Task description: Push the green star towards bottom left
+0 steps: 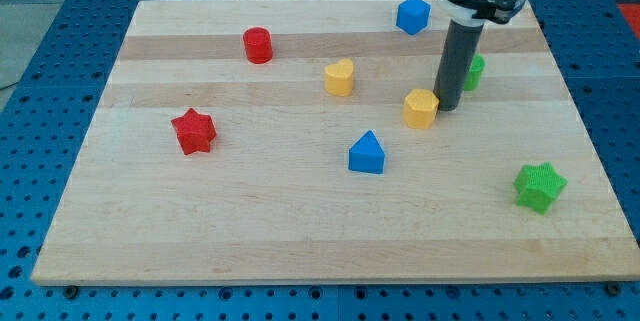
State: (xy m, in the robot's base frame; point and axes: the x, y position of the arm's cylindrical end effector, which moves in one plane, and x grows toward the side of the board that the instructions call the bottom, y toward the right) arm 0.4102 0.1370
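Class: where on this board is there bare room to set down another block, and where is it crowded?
Free: the bottom strip below the red star and blue block, left of the green star. Crowded: around my tip, touching the yellow block, a green block behind.

The green star (540, 186) lies flat on the wooden board (300, 231) near the view's bottom-right corner.
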